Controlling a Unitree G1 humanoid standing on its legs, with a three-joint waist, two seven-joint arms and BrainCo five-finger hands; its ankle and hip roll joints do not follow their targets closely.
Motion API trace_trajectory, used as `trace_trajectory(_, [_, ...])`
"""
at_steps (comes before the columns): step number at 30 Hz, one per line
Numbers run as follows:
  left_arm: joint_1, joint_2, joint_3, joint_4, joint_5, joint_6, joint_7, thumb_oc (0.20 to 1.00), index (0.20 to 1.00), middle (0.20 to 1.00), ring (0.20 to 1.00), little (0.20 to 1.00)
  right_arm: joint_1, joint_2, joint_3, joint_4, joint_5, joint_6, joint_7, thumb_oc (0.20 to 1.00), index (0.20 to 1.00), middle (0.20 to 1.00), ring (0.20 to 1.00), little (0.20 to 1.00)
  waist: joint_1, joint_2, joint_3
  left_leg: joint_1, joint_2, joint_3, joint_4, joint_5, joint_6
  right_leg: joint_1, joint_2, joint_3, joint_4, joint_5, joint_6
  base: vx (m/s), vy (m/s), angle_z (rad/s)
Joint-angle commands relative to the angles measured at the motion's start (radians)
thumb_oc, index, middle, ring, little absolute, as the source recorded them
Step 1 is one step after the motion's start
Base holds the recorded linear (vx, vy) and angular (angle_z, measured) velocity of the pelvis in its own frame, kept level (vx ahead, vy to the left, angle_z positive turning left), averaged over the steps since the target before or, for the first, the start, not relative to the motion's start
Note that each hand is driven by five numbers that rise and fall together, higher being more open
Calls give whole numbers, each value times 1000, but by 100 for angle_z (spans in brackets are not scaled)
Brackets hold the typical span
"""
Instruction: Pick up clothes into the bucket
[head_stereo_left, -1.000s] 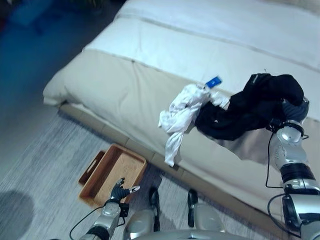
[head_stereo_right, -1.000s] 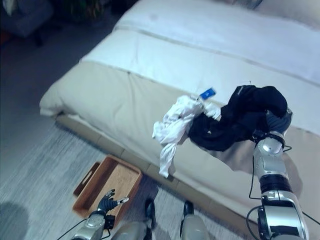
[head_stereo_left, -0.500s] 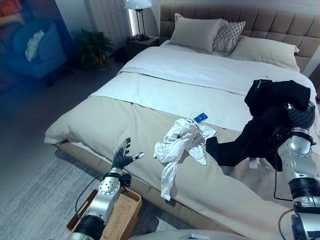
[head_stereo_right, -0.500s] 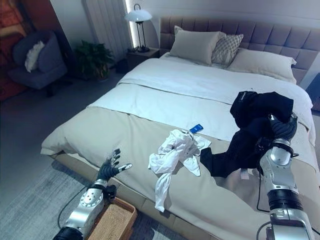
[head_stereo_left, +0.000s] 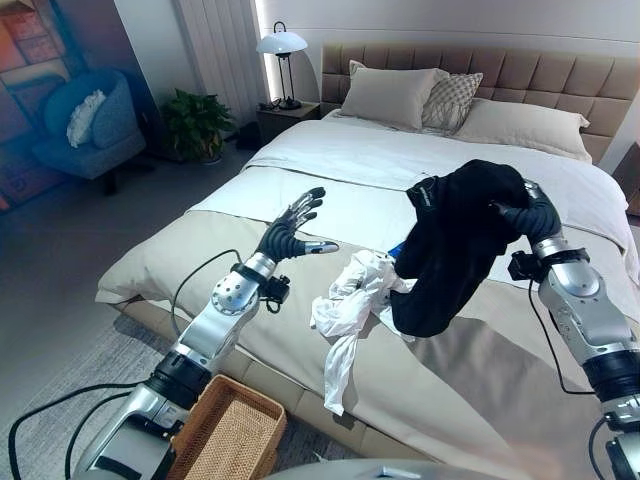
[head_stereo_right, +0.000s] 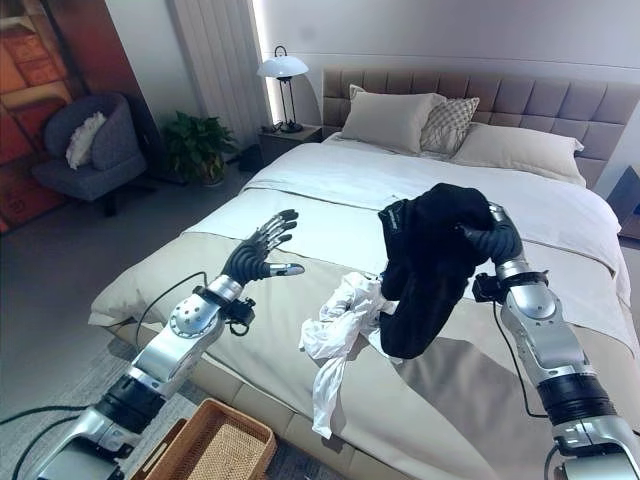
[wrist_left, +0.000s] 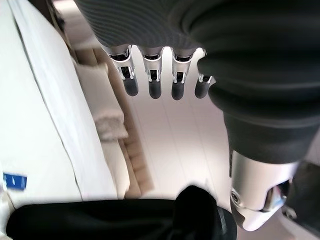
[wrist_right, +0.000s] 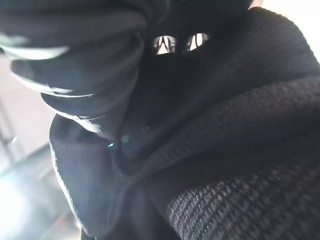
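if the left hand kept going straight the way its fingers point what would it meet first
Likely nothing close. The left hand is open, fingers aimed up and across the bed towards the pillows. The black garment in the right hand hangs off to the side, though depth is unclear.

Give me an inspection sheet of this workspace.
Surface: bed, made up, beige throw across its foot.
Job's things: black garment lifted above the bed by the right hand; white garment crumpled, draped over the bed's edge; basket on the floor.
Clutter: small blue item by the white garment.
Hands: left hand open, raised over the bed, holding nothing.
Cables: nothing seen.
Surroundings: pillows, lamp, plant, armchair.
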Motion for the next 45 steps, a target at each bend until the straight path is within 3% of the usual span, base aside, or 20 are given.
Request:
trace_trajectory(1, [-137, 4, -62, 70, -55, -10, -14, 1000, 1000, 1000, 1000, 1000, -152, -54, 9, -77, 80, -62, 41, 200, 200, 200, 200, 200, 14, -65, -61, 15, -15, -38, 70, -119, 9, -33, -76, -44, 93, -25, 70, 2, 9, 7])
trace_trajectory(8, [-216, -44, -136, 113, -126, 20, -20, 1000, 1000, 1000, 1000, 1000, -236, -49, 105, -174, 96, -56, 78, 200, 200, 200, 200, 200, 15, -62, -57, 17, -18, -47, 71, -117, 10, -31, -81, -55, 101, -25, 70, 1, 7, 3])
trace_trajectory(17, [-323, -57, -270, 109, -328, 82, -68, 1000, 1000, 1000, 1000, 1000, -321, -29, 180, -289, 121, -61, 89, 200, 200, 200, 200, 200, 6, -51, -55, 0, -25, -59, 83, -114, 13, -43, -84, -62, 115, -22, 71, -5, 4, 3])
trace_trajectory(22, [-394, -35, -378, 70, -498, 134, -111, 1000, 1000, 1000, 1000, 1000, -351, -23, 218, -329, 136, -61, 94, 200, 200, 200, 200, 200, -3, -46, -58, -5, -25, -66, 83, -109, 10, -46, -85, -68, 118, -23, 71, 0, 0, 0])
trace_trajectory(28, [-497, 9, -484, 45, -531, 164, -131, 1000, 1000, 1000, 1000, 1000, -367, -25, 245, -372, 147, -63, 101, 200, 200, 200, 200, 200, -8, -41, -59, -14, -27, -70, 84, -104, 10, -55, -85, -71, 121, -17, 72, -2, 0, 1])
trace_trajectory(31, [-500, -13, -499, 48, -603, 178, -146, 1000, 1000, 1000, 1000, 1000, -380, -25, 254, -380, 141, -66, 103, 200, 200, 200, 200, 200, -10, -41, -58, -19, -27, -72, 85, -102, 10, -63, -85, -70, 124, -17, 72, 0, 0, 0])
trace_trajectory(33, [-497, -31, -528, 26, -712, 225, -195, 1000, 1000, 1000, 1000, 1000, -394, -16, 260, -370, 151, -70, 101, 200, 200, 200, 200, 200, -17, -39, -59, -23, -27, -70, 84, -101, 9, -68, -85, -69, 123, -16, 73, 0, 0, 0])
trace_trajectory(38, [-439, 25, -536, -23, -809, 267, -257, 1000, 1000, 1000, 1000, 1000, -396, -7, 262, -335, 143, -78, 101, 200, 200, 200, 200, 200, -23, -37, -60, -18, -24, -66, 80, -106, 7, -67, -83, -66, 121, -18, 74, 0, 0, 0])
trace_trajectory(39, [-414, 31, -526, -31, -828, 280, -266, 859, 859, 859, 859, 859, -394, -7, 259, -329, 139, -79, 100, 200, 200, 200, 200, 200, -24, -38, -59, -18, -24, -65, 80, -107, 7, -67, -84, -66, 121, -18, 74, 0, 0, 0])
trace_trajectory(40, [-391, 42, -507, -29, -836, 271, -264, 504, 504, 504, 504, 504, -390, -4, 255, -320, 133, -81, 98, 200, 200, 200, 200, 200, -23, -39, -59, -17, -24, -65, 79, -107, 8, -67, -85, -65, 121, -17, 74, 0, 0, 0])
trace_trajectory(41, [-368, 53, -490, -30, -841, 259, -262, 395, 395, 395, 395, 395, -381, -2, 244, -315, 125, -83, 94, 200, 200, 200, 200, 200, -22, -39, -58, -17, -25, -65, 79, -107, 8, -67, -85, -66, 121, -17, 74, 0, 0, 0])
trace_trajectory(42, [-343, 54, -471, -30, -852, 259, -259, 200, 200, 200, 200, 200, -373, 2, 235, -309, 117, -85, 88, 200, 200, 200, 200, 200, -22, -40, -58, -16, -25, -65, 79, -107, 9, -68, -85, -64, 122, -17, 73, 0, 0, 0])
trace_trajectory(45, [-286, 57, -427, -31, -876, 264, -260, 200, 200, 200, 200, 200, -351, 6, 209, -294, 99, -87, 74, 200, 200, 200, 200, 200, -20, -43, -58, -16, -25, -63, 78, -109, 11, -68, -86, -63, 122, -18, 72, 0, 0, 0])
